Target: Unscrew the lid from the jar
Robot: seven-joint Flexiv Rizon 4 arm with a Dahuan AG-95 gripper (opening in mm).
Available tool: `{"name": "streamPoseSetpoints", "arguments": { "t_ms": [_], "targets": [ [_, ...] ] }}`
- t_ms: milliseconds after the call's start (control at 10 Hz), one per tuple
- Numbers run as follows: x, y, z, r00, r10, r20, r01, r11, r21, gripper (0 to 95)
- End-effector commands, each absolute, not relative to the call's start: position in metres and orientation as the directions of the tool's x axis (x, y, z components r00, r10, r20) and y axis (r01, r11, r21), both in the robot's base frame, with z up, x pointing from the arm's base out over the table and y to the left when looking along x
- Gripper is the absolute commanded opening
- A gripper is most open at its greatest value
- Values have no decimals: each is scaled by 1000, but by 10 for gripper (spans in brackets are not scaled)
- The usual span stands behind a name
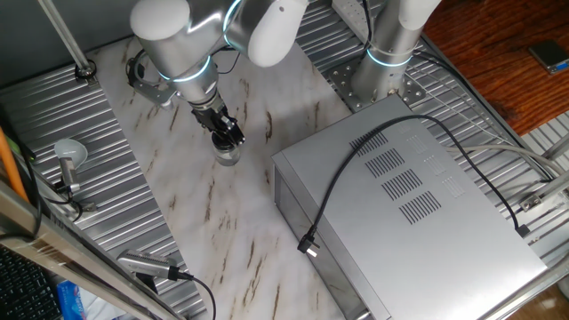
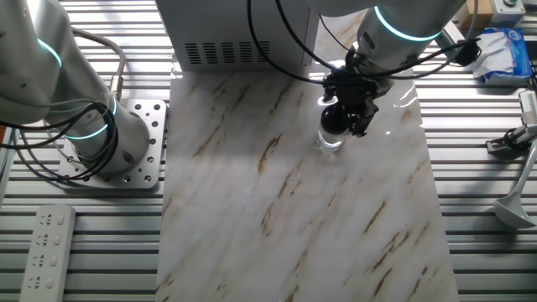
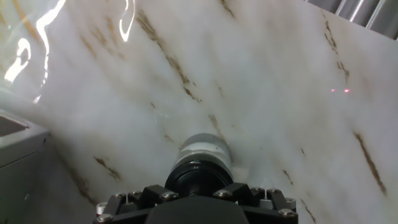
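Hand down over the jar, closed around the lid at the jar's top. Jar upright on the marble surface, near its centre, roughly at 9 o'clock from the large grey metal box in one fixed view, well apart from it. In the other fixed view, jar at 5 o'clock from the box, clear glass showing below the dark fingers. In the hand view, lid dark and round at 6 o'clock of the frame, pale jar body just beyond it. Black cable draped across the box top. Ladle with a round, pale bowl at 9 o'clock, on the ribbed metal beside the marble.
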State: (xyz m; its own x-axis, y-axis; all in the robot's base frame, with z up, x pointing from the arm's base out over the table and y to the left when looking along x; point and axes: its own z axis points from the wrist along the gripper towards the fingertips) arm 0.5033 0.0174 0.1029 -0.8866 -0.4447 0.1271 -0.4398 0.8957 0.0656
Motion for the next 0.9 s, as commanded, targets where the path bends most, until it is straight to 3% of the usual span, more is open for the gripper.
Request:
{"name": "streamPoseSetpoints", "arguments": {
  "t_ms": [100,900],
  "targets": [
    [502,17,103,-885,-450,124,-446,893,61,760],
    [502,17,103,-891,-442,104,-441,897,37,760]
  ]
}}
